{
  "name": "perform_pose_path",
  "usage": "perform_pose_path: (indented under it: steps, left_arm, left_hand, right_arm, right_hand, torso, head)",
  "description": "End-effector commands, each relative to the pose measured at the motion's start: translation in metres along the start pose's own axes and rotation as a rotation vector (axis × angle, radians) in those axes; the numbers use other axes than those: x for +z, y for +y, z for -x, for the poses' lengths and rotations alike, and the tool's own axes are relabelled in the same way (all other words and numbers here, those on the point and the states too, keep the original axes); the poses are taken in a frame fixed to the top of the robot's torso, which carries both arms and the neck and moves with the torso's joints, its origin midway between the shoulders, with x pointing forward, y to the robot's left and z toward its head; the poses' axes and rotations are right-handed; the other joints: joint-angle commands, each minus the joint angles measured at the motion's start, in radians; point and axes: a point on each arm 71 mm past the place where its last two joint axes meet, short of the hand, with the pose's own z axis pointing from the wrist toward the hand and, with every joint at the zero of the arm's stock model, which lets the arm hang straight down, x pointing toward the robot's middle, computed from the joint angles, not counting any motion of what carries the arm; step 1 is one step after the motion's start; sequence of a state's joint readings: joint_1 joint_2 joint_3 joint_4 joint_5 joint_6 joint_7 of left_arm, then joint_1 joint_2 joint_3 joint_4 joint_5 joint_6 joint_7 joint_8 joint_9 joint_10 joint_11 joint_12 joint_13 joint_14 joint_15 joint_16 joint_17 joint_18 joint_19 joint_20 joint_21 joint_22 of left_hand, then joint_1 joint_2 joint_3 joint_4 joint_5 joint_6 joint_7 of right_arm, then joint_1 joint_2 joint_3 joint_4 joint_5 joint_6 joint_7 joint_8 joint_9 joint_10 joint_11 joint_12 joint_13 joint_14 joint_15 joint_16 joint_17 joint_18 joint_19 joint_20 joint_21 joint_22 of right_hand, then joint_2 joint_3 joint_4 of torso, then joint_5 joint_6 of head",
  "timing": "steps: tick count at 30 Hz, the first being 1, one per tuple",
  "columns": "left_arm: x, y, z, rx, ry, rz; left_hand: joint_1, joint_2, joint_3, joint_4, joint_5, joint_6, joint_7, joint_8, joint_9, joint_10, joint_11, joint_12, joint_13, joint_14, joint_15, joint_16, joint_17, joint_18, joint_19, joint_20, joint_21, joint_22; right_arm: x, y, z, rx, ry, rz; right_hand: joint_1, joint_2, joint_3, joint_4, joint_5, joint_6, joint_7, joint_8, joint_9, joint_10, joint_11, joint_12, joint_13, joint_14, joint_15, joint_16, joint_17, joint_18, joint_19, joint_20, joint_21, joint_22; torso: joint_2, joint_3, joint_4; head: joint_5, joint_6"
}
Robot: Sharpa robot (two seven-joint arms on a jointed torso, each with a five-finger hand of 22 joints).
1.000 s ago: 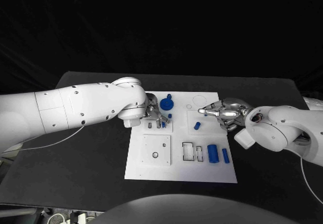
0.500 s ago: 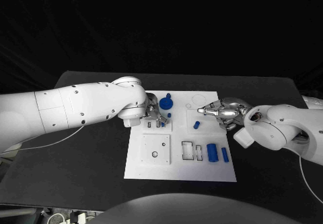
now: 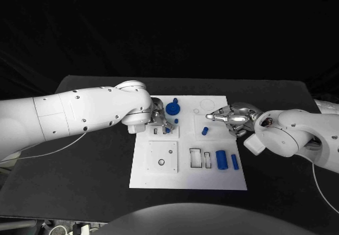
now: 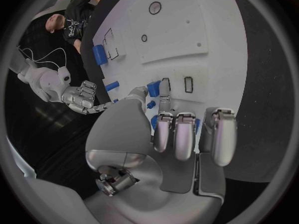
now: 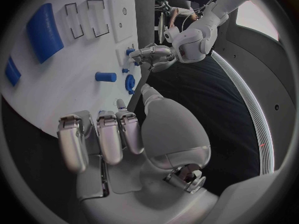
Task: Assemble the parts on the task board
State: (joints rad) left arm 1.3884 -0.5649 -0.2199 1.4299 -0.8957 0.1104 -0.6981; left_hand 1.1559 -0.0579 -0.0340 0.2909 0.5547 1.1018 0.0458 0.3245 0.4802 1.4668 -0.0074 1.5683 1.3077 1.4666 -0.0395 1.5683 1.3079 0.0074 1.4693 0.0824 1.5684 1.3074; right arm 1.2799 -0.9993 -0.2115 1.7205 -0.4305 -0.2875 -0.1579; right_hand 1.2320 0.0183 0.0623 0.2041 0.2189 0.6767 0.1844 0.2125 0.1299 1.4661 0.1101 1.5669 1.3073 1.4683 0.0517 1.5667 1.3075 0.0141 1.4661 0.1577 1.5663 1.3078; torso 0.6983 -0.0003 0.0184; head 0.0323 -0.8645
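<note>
1. Left hand (image 3: 161, 120) works low over the board's (image 3: 187, 174) far-left part, fingers curled down around a small blue peg (image 4: 154, 88) beside two narrow slots (image 4: 188, 84) — it appears to pinch the peg between thumb and fingers, though the contact itself is partly hidden.

2. Right hand (image 3: 230, 117) hovers at the board's far-right edge, fingers curled in with one pointing inward over the white surface; the wrist view shows nothing in its grasp.

3. Step in hand, by these pictures: seating the peg in its place near the slots, the left arm doing the work while the right waits.

4. Elsewhere on the board, a blue gear (image 3: 174, 108) sits at the far edge just beyond the left hand, a short blue pin (image 3: 205, 130) lies loose near the middle, and a blue cylinder (image 3: 222, 159) lies beside a slim blue bar (image 3: 234, 161) on the near-right part, next to two empty rectangular sockets (image 3: 196, 157).

5. Next move likely calls for a shift left over the slot, then a straight, steady push down — the peg kept upright over its hole, then the fingers let go without dragging it sideways.

6. After that, the loose pin lies nearest the right hand and looks the natural next pick; the board itself rests flat on the black worktop (image 3: 84, 161).
</note>
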Motion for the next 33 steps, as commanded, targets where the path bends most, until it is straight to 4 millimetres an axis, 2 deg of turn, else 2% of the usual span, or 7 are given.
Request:
perform_pose_path:
  steps: [1, 5, 8, 13, 17, 31, 33]
  left_arm:
    - [0.000, 0.003, -0.001, 0.013, 0.014, 0.066]
    - [0.000, 0.002, -0.001, 0.011, 0.015, 0.056]
    - [0.000, 0.002, -0.001, 0.009, 0.015, 0.051]
    - [0.000, 0.002, -0.001, 0.001, 0.008, 0.038]
    - [-0.001, 0.004, 0.000, -0.004, 0.004, 0.037]
    - [-0.014, 0.017, 0.005, -0.004, 0.010, 0.058]
    - [-0.017, 0.018, 0.007, -0.004, 0.010, 0.062]
  left_hand:
    - [0.022, 0.005, 0.010, 0.001, 0.006, -0.004, -0.008, -0.006, 0.008, 0.104, -0.007, 0.002, 0.263, 0.104, -0.009, 0.003, 0.263, -0.007, 0.101, -0.007, 0.002, 0.263]
    - [0.053, 0.014, 0.024, 0.000, 0.010, -0.007, -0.010, -0.006, 0.023, 0.104, -0.009, 0.002, 0.263, 0.104, -0.011, 0.003, 0.263, -0.007, 0.101, -0.009, 0.002, 0.263]
    - [0.084, 0.014, 0.035, -0.001, 0.020, -0.009, -0.012, -0.006, 0.035, 0.104, -0.012, 0.002, 0.263, 0.104, -0.013, 0.003, 0.263, -0.007, 0.101, -0.010, 0.002, 0.263]
    - [0.149, 0.001, 0.060, -0.002, 0.111, -0.010, -0.016, -0.003, 0.061, 0.104, -0.015, 0.002, 0.263, 0.104, -0.017, 0.003, 0.263, -0.007, 0.101, -0.014, 0.002, 0.263]
    - [0.175, -0.002, 0.072, -0.003, 0.141, -0.010, -0.017, -0.001, 0.076, 0.104, -0.017, 0.002, 0.263, 0.104, -0.018, 0.003, 0.263, -0.007, 0.101, -0.015, 0.002, 0.263]
    - [0.191, -0.008, 0.078, -0.002, 0.155, -0.006, -0.018, 0.003, 0.092, 0.104, -0.018, 0.002, 0.263, 0.104, -0.019, 0.003, 0.263, -0.007, 0.101, -0.017, 0.002, 0.263]
    - [0.186, -0.006, 0.078, 0.002, 0.155, -0.005, -0.017, 0.004, 0.095, 0.104, -0.018, 0.002, 0.263, 0.104, -0.019, 0.003, 0.263, -0.007, 0.101, -0.017, 0.002, 0.263]
  right_arm:
    - [0.000, -0.001, -0.001, -0.008, 0.012, -0.002]
    - [0.000, -0.001, -0.001, -0.007, 0.009, -0.002]
    - [0.000, -0.001, 0.000, -0.007, 0.007, -0.004]
    - [0.000, -0.002, 0.001, -0.008, 0.003, -0.007]
    - [-0.001, -0.004, 0.002, -0.008, -0.001, -0.011]
    - [0.002, -0.013, 0.001, -0.002, 0.001, -0.035]
    - [0.003, -0.013, 0.001, -0.002, 0.002, -0.036]
  right_hand:
    - [0.003, 0.010, -0.004, -0.001, 0.005, 0.000, 0.003, 0.006, 0.002, 0.105, 0.001, 0.004, 0.263, 0.103, 0.005, 0.004, 0.263, -0.014, 0.105, 0.009, 0.004, 0.263]
    - [0.003, 0.013, -0.004, 0.000, 0.005, 0.002, 0.002, 0.008, 0.002, 0.105, 0.001, 0.004, 0.263, 0.103, 0.005, 0.004, 0.263, -0.014, 0.105, 0.009, 0.004, 0.263]
    - [0.003, 0.014, -0.004, 0.000, 0.005, 0.003, 0.002, 0.009, 0.002, 0.105, 0.001, 0.004, 0.263, 0.103, 0.005, 0.004, 0.263, -0.014, 0.105, 0.009, 0.004, 0.263]
    - [0.003, 0.015, -0.004, 0.000, 0.005, 0.004, 0.002, 0.010, 0.003, 0.105, 0.001, 0.004, 0.263, 0.103, 0.005, 0.004, 0.263, -0.014, 0.105, 0.008, 0.004, 0.263]
    - [0.003, 0.016, -0.004, 0.000, 0.006, 0.005, 0.002, 0.010, 0.003, 0.105, 0.001, 0.004, 0.263, 0.103, 0.005, 0.004, 0.263, -0.014, 0.105, 0.008, 0.004, 0.263]
    - [0.004, 0.018, -0.004, 0.000, 0.006, 0.007, 0.002, 0.011, 0.003, 0.105, 0.003, 0.004, 0.263, 0.103, 0.005, 0.004, 0.263, -0.014, 0.105, 0.009, 0.004, 0.263]
    - [0.004, 0.018, -0.004, 0.000, 0.006, 0.007, 0.002, 0.011, 0.003, 0.105, 0.003, 0.004, 0.263, 0.103, 0.005, 0.004, 0.263, -0.014, 0.105, 0.009, 0.004, 0.263]
  torso:
    - [0.001, 0.0002, 0.0009]
    - [0.000, 0.0003, -0.0010]
    - [0.000, 0.0003, 0.0000]
    - [0.001, -0.0002, 0.0005]
    - [0.000, 0.0002, 0.0000]
    - [-0.001, 0.0024, 0.0014]
    - [0.000, 0.0016, 0.0006]
  head:
    - [0.000, -0.001]
    - [0.001, -0.003]
    - [0.000, -0.002]
    - [-0.001, -0.001]
    - [0.000, -0.002]
    - [0.010, 0.000]
    - [0.011, 0.000]
